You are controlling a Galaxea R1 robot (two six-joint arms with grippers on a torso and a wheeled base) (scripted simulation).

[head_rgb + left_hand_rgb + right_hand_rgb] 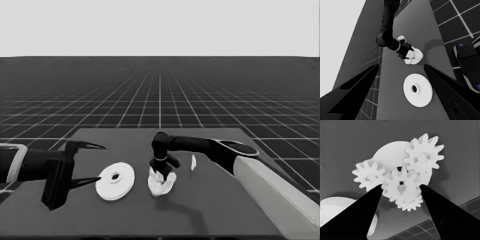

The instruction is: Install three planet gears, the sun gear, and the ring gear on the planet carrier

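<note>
Three gears (401,186) sit on the smaller round part (392,152) at mid-bench, the middle gear held above them between the right gripper's (401,188) jaws, which flank it closely. The larger round part (115,180) lies apart, not yet fitted, by the parked left gripper (95,164), jaws wide

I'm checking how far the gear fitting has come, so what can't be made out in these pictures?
- Head view: the gears on the smaller round part merge into one white blob, partly behind the right gripper.
- Right wrist view: a fourth gear is half hidden behind the middle gear.
- Left wrist view: the thin white piece is only a small white shape beyond the right gripper.
- The waiting left gripper flanks the larger round part.
</note>
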